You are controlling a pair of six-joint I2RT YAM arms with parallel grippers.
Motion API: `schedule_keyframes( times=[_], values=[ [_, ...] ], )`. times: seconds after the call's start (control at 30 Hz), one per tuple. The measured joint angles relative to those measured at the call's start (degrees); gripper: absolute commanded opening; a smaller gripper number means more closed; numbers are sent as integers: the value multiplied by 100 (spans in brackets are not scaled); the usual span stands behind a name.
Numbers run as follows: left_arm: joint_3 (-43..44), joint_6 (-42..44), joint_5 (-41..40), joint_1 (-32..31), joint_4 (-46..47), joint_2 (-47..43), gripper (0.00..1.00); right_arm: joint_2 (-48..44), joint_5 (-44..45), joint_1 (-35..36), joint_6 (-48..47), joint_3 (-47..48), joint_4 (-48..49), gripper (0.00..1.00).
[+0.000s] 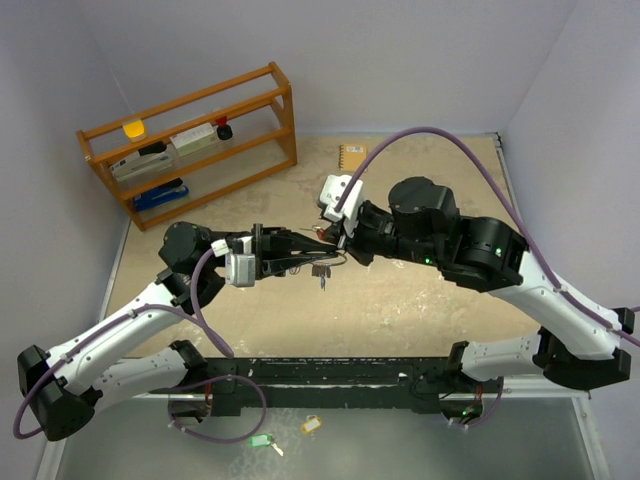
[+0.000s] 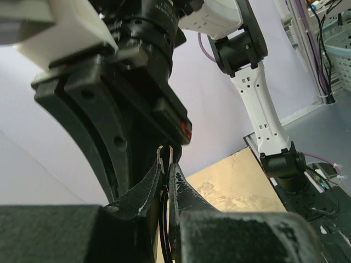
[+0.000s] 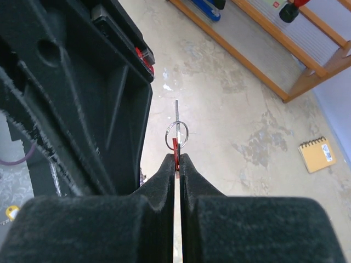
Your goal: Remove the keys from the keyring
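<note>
Tightly pinches the red-tagged key [image 3: 175, 146] in the right gripper [image 3: 176, 156], jaws pressed flat together, only a red sliver showing between the pads. Leaves the tag's own small ring, a thin silver loop, standing just ahead of those fingertips, with a key blade pointing straight on beyond it. Closes the left gripper [image 2: 166, 164] almost completely too, on thin wire that rises as a narrow loop above its tips, apparently the keyring. Meets tip to tip in mid-air, with silver keys [image 1: 322, 272] dangling just below both grippers.

Crowds the right gripper's left side with the left gripper's black body, very close. Fills the space straight ahead of the left tips with the right gripper's frame. Gives open room below the pair, over the table [image 1: 400, 320]. Sets the wooden rack [image 1: 190, 140] well apart, off the left gripper's left side, and the spiral notebook [image 1: 352, 155] off the right gripper's right side. Puts the green tag [image 1: 262, 440] and yellow tag [image 1: 311, 424] far behind both, by the arm bases.

Hides the left fingertips behind the right finger in the right wrist view. Cannot tell exactly where the wire is pinched, nor any tag colour among the dangling keys.
</note>
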Motion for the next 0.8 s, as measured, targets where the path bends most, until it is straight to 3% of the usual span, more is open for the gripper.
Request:
schedule_keyframes(
  times=[0.2,0.43,0.8],
  values=[
    [-68,-155,85,13,146,-4,0,136,376,0,-11,-236,221,0],
    [-74,11,-37,4,-173,-68,0,-111,1633,0,-44,-660,791,0],
    [-258,450,-1443,4,-1047,-63,0,-734,3595,-195,-146,-1711,2041,0]
  ],
)
